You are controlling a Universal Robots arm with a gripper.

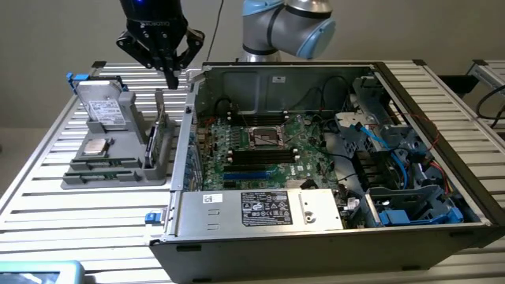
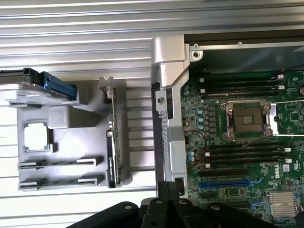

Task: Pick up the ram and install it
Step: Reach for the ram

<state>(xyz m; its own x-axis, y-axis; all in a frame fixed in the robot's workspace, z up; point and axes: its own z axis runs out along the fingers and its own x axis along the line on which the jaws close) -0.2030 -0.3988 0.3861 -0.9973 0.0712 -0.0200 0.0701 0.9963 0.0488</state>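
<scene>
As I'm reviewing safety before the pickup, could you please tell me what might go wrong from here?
1. The end effector is shut; lowered so, it might hit the ram on its top edge rather than straddle it.
2. The ram stands on edge close to the upright card, which the end effector might clip.

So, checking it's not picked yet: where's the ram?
The ram stands on edge in the grey holder, on the exterior view's left beside the computer case, with the gripper higher up and to its right.
</scene>
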